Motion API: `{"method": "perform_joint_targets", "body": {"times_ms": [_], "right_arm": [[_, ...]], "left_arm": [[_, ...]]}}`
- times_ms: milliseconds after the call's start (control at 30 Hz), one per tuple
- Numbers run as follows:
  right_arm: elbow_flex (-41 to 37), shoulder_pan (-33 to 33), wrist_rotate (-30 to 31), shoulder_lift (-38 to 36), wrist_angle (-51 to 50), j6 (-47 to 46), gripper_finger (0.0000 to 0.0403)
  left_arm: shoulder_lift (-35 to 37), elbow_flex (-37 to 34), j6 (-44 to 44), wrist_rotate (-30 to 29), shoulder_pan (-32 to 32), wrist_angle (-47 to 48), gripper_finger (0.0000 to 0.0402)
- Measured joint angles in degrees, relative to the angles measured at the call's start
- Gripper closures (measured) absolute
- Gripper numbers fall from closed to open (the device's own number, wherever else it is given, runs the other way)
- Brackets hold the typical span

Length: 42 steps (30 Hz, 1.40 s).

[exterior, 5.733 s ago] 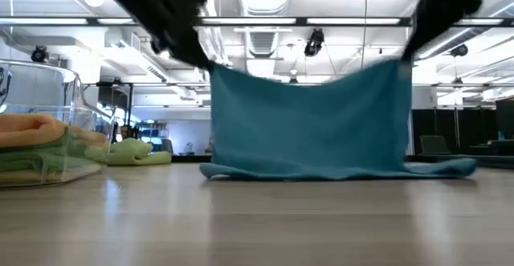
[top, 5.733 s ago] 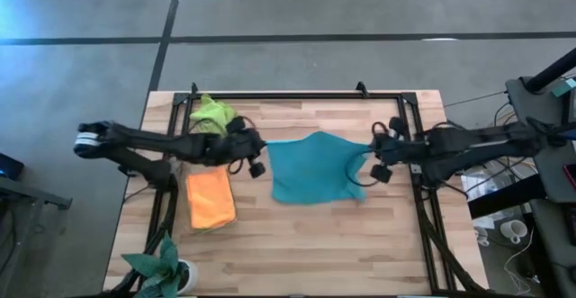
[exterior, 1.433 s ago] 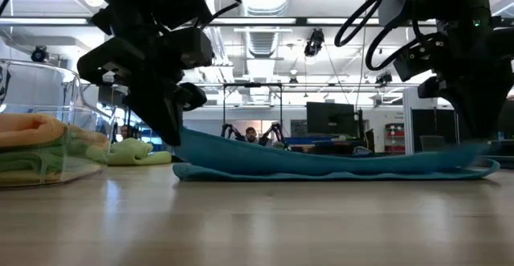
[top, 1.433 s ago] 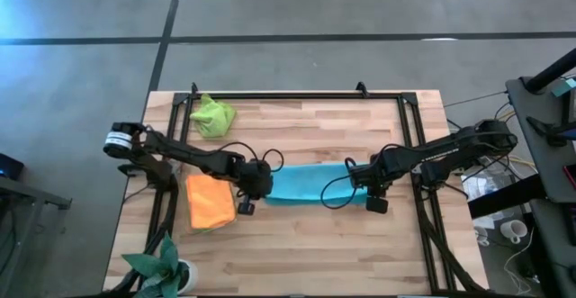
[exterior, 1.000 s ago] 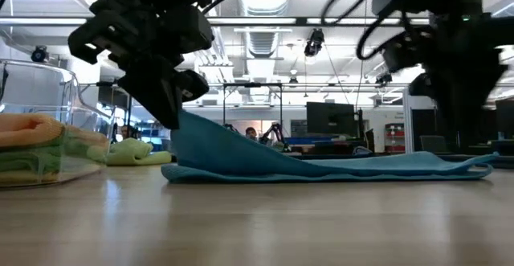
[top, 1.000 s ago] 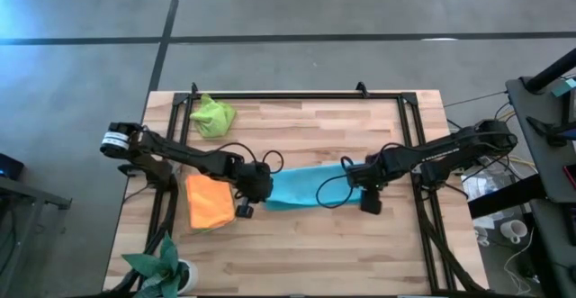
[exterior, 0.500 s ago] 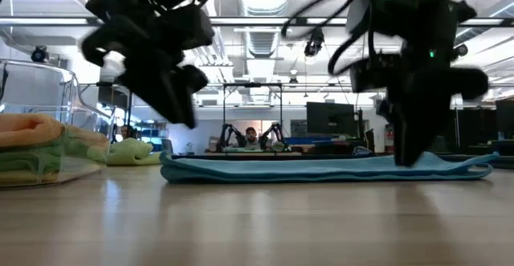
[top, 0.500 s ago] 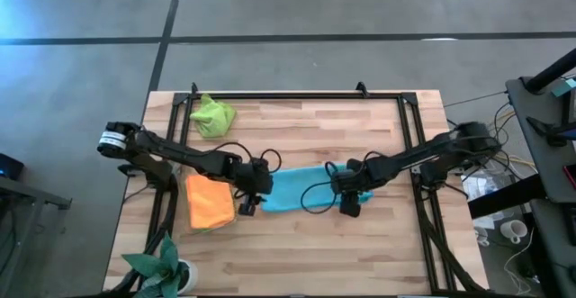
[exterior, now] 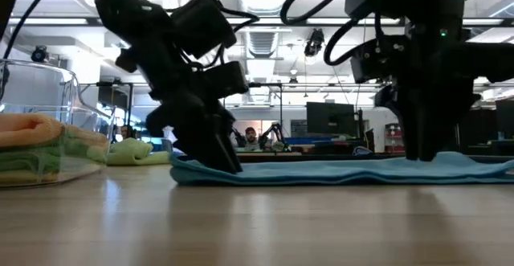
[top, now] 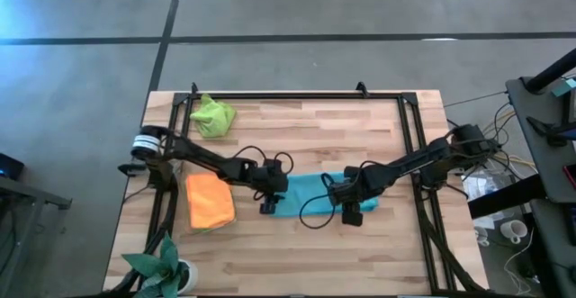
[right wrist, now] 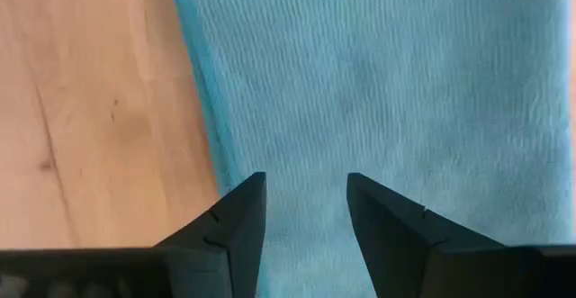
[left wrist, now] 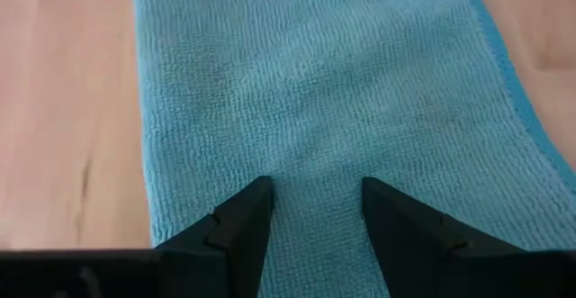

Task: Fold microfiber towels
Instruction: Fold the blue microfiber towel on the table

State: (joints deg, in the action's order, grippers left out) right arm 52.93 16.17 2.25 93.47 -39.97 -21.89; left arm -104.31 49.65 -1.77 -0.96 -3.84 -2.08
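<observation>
the folded light blue towel lies lengthwise between both released end effectors, left and right.

The light blue towel, which seconds ago hung as a raised sheet between the two arms, now lies flat on the desk as a short folded band just right of the orange towel. The left gripper has let go of its end, jaws now apart over that end. The right gripper has moved inward toward the orange towel and hangs over the band's other end with its jaws apart.
</observation>
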Motion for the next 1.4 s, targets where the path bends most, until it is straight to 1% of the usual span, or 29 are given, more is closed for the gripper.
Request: {"method": "perform_joint_targets", "body": {"times_ms": [100, 233, 300, 367, 467, 633, 667, 733, 800, 933, 967, 1033, 1100, 1167, 1267, 1333, 1400], "right_arm": [[-0.1, 0.9, -0.4, -0.8, -0.2, -0.1, 0.0248], [-1.1, 1.1, 8.4, -1.3, -0.9, -2.1, 0.0251], [-1.8, 1.1, 9.4, -0.6, -0.9, -3.2, 0.0254], [-2.3, 1.6, 7.3, 0.4, -0.5, -4.1, 0.0257], [-2.5, 3.2, 1.3, 1.9, 0.4, -4.2, 0.0260], [-2.5, 7.1, -8.6, 1.5, 2.5, -4.9, 0.0268], [-2.5, 7.8, -9.6, 1.0, 2.0, -5.3, 0.0269], [-2.5, 8.7, -9.6, -0.3, 1.4, -6.3, 0.0273], [-2.5, 9.2, -6.2, -2.0, 0.3, -8.1, 0.0276], [-3.8, 9.5, 4.0, -4.9, -0.9, -12.5, 0.0282], [-4.4, 9.5, 5.4, -5.2, -1.0, -13.7, 0.0284], [-5.6, 9.5, 6.1, -5.3, -0.9, -15.4, 0.0287], [-6.3, 9.7, 4.4, -4.6, -0.4, -16.5, 0.0289], [-6.5, 10.2, -1.0, -3.4, 2.6, -16.8, 0.0291], [-6.3, 11.2, -8.5, -2.1, 10.4, -16.2, 0.0292], [-5.9, 11.9, -9.7, -2.2, 14.5, -14.5, 0.0292], [-5.5, 12.1, -9.2, -2.8, 14.9, -13.1, 0.0293]], "left_arm": [[-1.9, -0.1, 0.6, 0.1, 0.8, 0.1, 0.0238], [-2.1, -0.1, -0.3, 0.5, 0.9, 0.4, 0.0238], [-2.0, -0.1, -0.2, 0.6, 0.9, 0.7, 0.0238], [-1.8, -0.2, 0.0, 0.6, 1.2, 1.6, 0.0238], [-1.8, -0.2, 1.3, 0.6, 1.8, 2.5, 0.0238], [-1.9, -0.3, 2.8, 0.6, 3.1, 3.7, 0.0238], [-1.9, -0.3, 2.8, 0.6, 3.1, 3.8, 0.0238], [-1.8, -0.4, 2.7, 0.6, 3.3, 3.8, 0.0238], [-1.8, -0.4, 2.7, 0.6, 3.4, 3.9, 0.0238], [-1.7, -0.4, 2.8, 0.6, 3.4, 3.9, 0.0238], [-1.7, -0.4, 2.8, 0.6, 3.4, 3.9, 0.0238], [-1.7, -0.4, 2.9, 0.6, 3.4, 3.9, 0.0238], [-1.7, -0.4, 3.0, 0.6, 3.4, 3.9, 0.0238], [-1.7, -0.4, 3.0, 0.6, 3.4, 3.9, 0.0238], [-1.7, -0.4, 3.0, 0.7, 3.4, 3.9, 0.0238], [-1.7, -0.4, 3.0, 0.8, 3.4, 4.0, 0.0238], [-1.7, -0.3, 3.0, 0.8, 3.4, 4.0, 0.0238]]}}
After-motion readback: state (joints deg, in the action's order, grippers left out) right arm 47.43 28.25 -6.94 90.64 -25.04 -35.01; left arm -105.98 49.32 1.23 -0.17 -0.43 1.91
